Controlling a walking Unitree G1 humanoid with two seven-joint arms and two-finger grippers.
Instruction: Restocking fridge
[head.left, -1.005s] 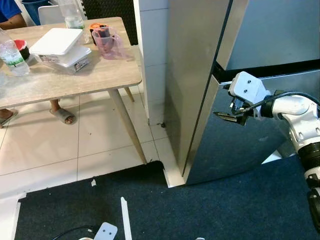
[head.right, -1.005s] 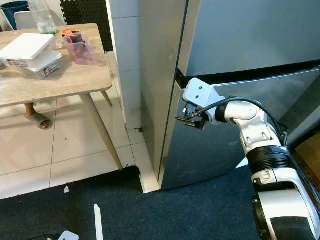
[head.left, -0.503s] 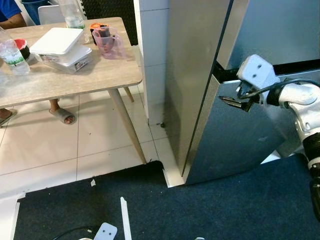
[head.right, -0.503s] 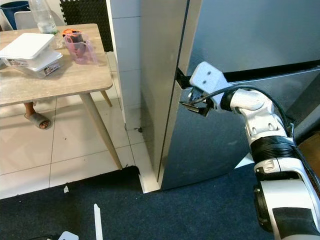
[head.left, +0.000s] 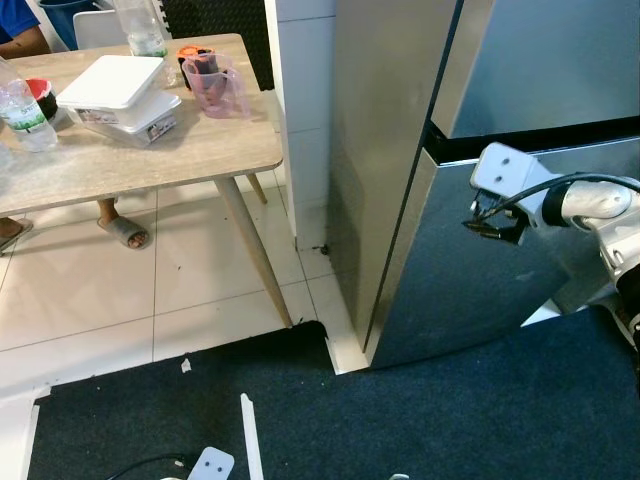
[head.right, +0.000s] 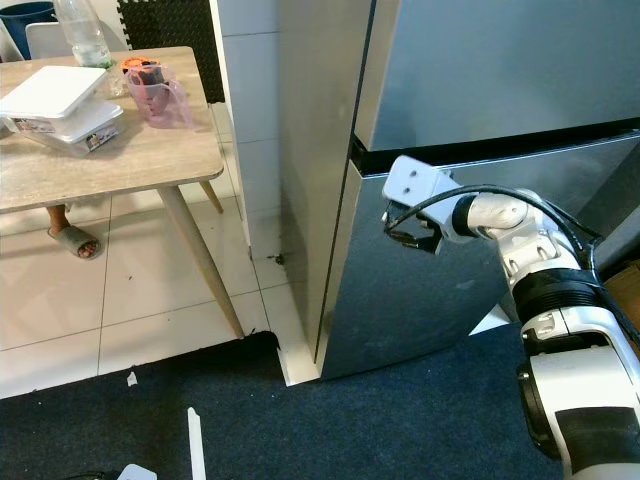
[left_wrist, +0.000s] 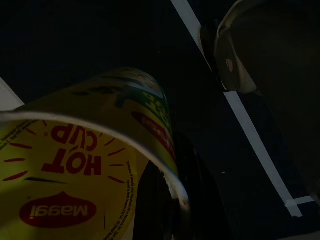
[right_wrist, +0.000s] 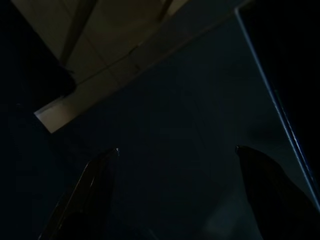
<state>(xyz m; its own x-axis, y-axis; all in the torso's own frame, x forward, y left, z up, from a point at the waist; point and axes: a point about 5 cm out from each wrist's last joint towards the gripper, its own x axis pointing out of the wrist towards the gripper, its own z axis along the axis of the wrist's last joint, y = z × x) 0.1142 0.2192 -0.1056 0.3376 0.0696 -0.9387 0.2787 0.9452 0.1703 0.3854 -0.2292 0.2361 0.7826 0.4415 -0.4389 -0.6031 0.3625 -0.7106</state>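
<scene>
Our right claw (head.right: 408, 233) at the fridge door (head.right: 440, 290)
Fingers spread wide, gripping nothing; left claw (left_wrist: 170, 200) clamps a Maggi cup (left_wrist: 80, 165).

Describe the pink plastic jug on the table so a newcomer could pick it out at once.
Start at the light wood-grain table left of the tall steel fridge. Go to its far corner nearest the white tiled pillar; the translucent pink plastic jug stands there, beside the stacked white lidded boxes. It is the only pink see-through container, with dark items inside and a handle.
</scene>
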